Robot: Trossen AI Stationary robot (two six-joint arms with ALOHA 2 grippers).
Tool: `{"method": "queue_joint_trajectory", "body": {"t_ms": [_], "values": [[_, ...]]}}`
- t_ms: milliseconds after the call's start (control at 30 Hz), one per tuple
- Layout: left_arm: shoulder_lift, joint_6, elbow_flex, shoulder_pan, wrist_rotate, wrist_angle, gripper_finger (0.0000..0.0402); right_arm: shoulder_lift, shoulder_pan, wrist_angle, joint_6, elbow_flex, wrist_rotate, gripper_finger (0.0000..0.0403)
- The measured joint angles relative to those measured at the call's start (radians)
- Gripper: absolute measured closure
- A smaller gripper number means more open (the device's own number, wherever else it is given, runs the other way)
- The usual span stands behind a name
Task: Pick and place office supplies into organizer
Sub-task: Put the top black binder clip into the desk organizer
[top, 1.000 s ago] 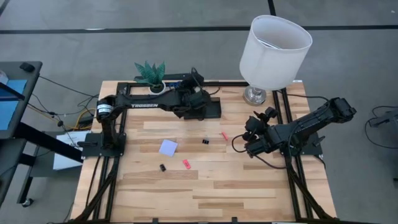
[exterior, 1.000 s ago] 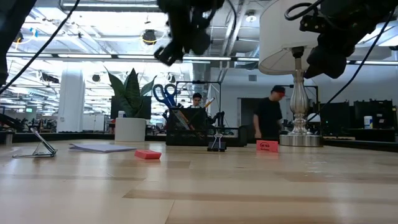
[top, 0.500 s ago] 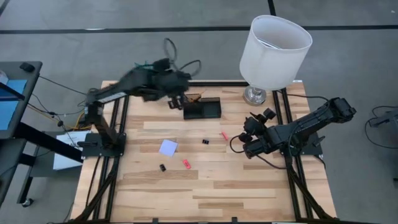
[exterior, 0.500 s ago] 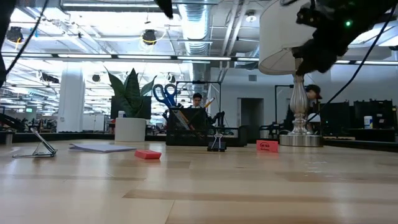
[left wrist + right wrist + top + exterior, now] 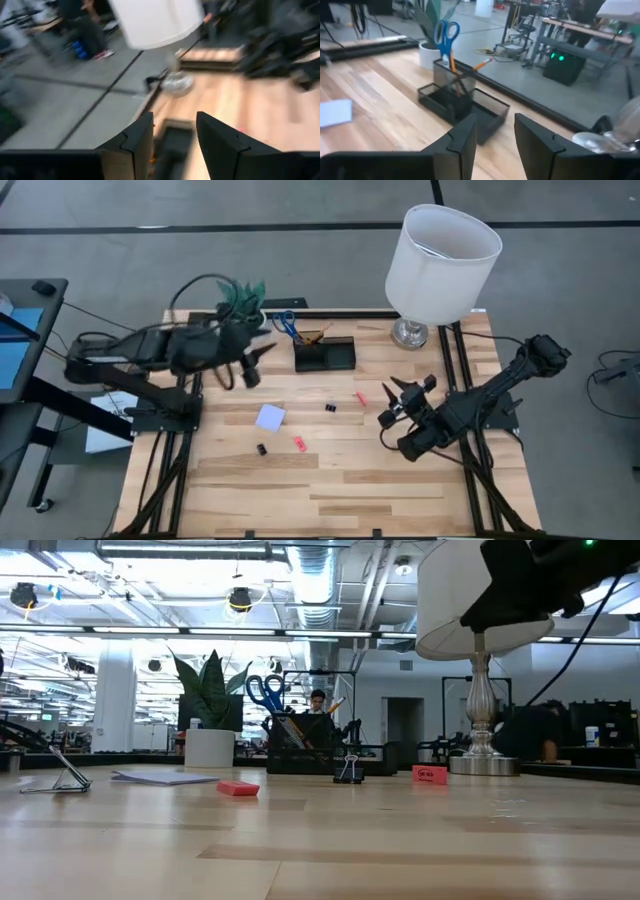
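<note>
High view shows the wooden table with its near half bare plank and the clutter kept to the far half. At the far edge the black mesh organizer stands between the potted plant at the far left corner and the white lamp at the far right corner. Blue-handled scissors and an orange pen stand in the organizer's taller cup section; its low tray compartments look dark, and what they hold cannot be told. Still loose on the boards near the middle are the lavender note pad, one black clip just right of it, another black clip nearer the front, a pink-red piece and a thinner red piece toward the right. The left gripper hangs over the table's left side, left of the organizer and apart from it, its fingers a little spread with nothing between them. The right gripper is over the right side, just right of the thin red piece, its fingers likewise parted and empty, pointing toward the organizer across open boards. Low view shows people in the room beyond the table.
</note>
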Motion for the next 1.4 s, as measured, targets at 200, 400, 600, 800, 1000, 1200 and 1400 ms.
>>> {"method": "queue_joint_trajectory", "body": {"t_ms": [200, 400, 600, 800, 1000, 1200, 1400], "values": [[-0.255, -0.028, -0.402, -0.082, 0.122, 0.387, 0.026, 0.0, 0.004, 0.283, -0.167, -0.047, -0.097, 0.028], [-0.504, 0.015, -0.721, -0.146, 0.125, 0.705, 0.026, 0.0, -0.053, 0.781, -0.643, -0.138, -0.468, 0.0281], [-0.699, 0.02, -0.9, -0.165, 0.126, 0.813, 0.026, 0.0, -0.153, 1.094, -0.91, -0.219, -0.816, 0.0294], [-0.797, 0.023, -0.968, -0.165, 0.136, 0.809, 0.026, 0.047, -0.26, 1.105, -0.861, -0.256, -0.839, 0.03], [-0.808, 0.023, -0.975, -0.165, 0.139, 0.796, 0.026, 0.223, -0.34, 1.253, -0.84, -0.258, -0.893, 0.0301], [-0.808, 0.023, -0.975, -0.165, 0.14, 0.783, 0.026, 0.318, -0.379, 1.385, -0.841, -0.257, -0.974, 0.0301], [-0.808, 0.032, -0.975, -0.165, 0.141, 0.754, 0.026, 0.327, -0.432, 1.39, -0.847, -0.256, -1.053, 0.0301]]}}
